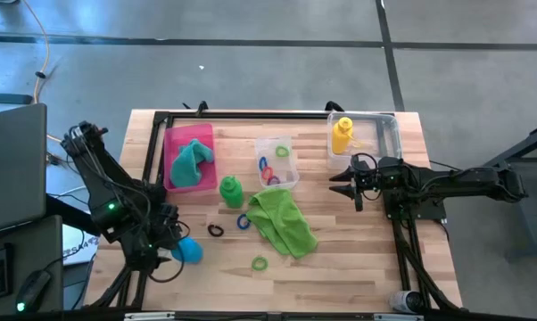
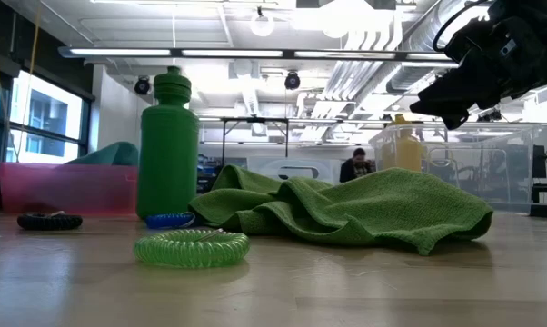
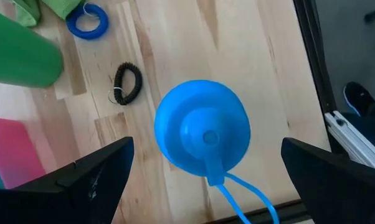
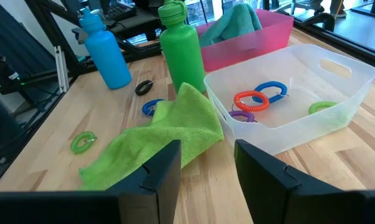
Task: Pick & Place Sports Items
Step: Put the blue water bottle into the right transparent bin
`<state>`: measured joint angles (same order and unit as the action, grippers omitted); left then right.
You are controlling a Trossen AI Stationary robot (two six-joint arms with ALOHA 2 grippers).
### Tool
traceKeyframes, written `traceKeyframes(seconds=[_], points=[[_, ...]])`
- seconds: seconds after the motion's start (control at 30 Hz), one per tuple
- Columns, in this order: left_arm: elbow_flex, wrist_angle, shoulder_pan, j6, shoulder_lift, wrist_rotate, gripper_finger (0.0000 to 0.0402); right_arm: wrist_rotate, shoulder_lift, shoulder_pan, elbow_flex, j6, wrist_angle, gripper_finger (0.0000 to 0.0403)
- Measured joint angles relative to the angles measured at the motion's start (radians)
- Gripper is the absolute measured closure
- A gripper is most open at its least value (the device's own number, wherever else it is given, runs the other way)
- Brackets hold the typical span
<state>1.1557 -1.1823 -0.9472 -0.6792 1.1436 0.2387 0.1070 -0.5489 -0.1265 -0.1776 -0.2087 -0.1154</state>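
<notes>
A blue bottle (image 3: pixel 203 134) stands upright on the table near the front left (image 1: pixel 190 251). My left gripper (image 3: pixel 206 148) hangs open above it, a finger on either side of the cap, touching nothing. A green bottle (image 1: pixel 230 189) stands upright beside the lime towel (image 1: pixel 282 221), which lies crumpled mid-table. The teal towel (image 1: pixel 190 160) lies in the pink tray (image 1: pixel 175 138). The yellow bottle (image 1: pixel 342 134) stands in a clear box (image 1: pixel 389 134). Black (image 1: pixel 216 230), blue (image 1: pixel 243 221) and green (image 1: pixel 260 263) rings lie on the wood. My right gripper (image 1: pixel 340 183) waits open at the right.
A small clear box (image 4: pixel 337 81) behind the lime towel holds several coloured rings. A black metal frame (image 1: pixel 152 134) runs along the table's left and far sides. A laptop (image 1: pixel 14 165) sits off the table's left. Bare wood lies along the near edge and front right.
</notes>
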Motion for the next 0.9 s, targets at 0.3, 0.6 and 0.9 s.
traceKeyframes(seconds=[0.3,0.6,0.9], points=[[0.0,0.018,0.024,0.022,0.027,0.003,0.0002,0.0,0.0,0.0,0.0,0.0,0.0,0.0261],[0.0,0.022,0.059,0.038,0.034,-0.022,0.0002,0.0,0.0,0.0,0.0,0.0,0.0,0.0261],[-0.001,0.023,0.091,0.073,0.034,-0.058,0.0002,0.0,0.0,0.0,0.0,0.0,0.0,0.0261]])
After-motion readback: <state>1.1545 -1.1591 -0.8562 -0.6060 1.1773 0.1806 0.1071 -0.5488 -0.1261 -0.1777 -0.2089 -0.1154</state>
